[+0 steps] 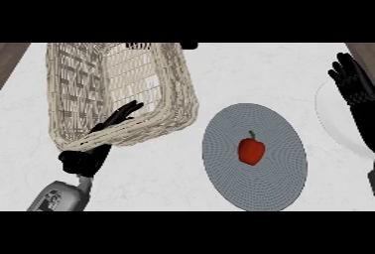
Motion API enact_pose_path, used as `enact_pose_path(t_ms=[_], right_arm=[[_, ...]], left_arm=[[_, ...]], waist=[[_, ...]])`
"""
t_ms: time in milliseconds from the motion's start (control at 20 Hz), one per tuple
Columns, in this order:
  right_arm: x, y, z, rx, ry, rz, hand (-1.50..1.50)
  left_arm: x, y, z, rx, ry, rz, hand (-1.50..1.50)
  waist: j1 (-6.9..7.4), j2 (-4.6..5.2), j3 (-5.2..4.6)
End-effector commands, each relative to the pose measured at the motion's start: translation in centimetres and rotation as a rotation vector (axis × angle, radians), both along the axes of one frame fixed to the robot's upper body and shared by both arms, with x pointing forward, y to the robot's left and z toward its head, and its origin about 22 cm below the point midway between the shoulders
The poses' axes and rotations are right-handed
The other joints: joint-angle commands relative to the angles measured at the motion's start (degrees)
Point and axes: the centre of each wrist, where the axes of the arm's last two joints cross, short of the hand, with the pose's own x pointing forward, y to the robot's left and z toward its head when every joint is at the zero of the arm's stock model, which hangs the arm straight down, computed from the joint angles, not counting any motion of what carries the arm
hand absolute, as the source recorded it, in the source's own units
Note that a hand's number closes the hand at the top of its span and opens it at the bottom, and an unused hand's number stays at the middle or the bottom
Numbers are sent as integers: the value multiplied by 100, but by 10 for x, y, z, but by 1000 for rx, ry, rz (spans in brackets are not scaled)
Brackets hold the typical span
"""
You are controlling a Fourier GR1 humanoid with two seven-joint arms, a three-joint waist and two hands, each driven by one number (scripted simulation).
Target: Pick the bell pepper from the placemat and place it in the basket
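On counter (256, 69): one bell pepper (251, 151) atop one placemat (223, 163), one basket (73, 84)

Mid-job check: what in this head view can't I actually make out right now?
1. Plate, head view: cut off by the right edge and partly covered by the right hand and its forearm.
2. Basket, head view: its far rim is cut off by the top edge. The small dark shapes there cannot be identified.
3. Left hand, head view: its fingers lie across the basket's near rim, but whether they touch it cannot be told.
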Motion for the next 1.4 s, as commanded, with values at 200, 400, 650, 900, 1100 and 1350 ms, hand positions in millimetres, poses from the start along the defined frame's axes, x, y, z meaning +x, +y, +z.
enact_pose_path(t_ms=[200,400,650,900,1100,1350], right_arm=[[33,112,-21,159,123,15,150],[24,163,-36,588,105,-65,150],[33,236,-42,252,-24,-258,-150],[73,197,-45,-131,23,-476,-150],[93,162,-41,-475,219,-489,-150],[108,182,5,-811,443,-334,-150]], left_arm=[[30,46,58,215,-171,171,0],[29,47,50,212,-151,150,0],[37,51,66,231,-175,177,0],[29,68,56,253,-129,211,0],[26,71,50,258,-114,231,0],[25,71,49,255,-105,236,0]], waist=[[289,-58,-60],[486,-1,-26],[397,-53,-77],[147,-172,-131],[-4,-239,-164],[99,-257,-151]])
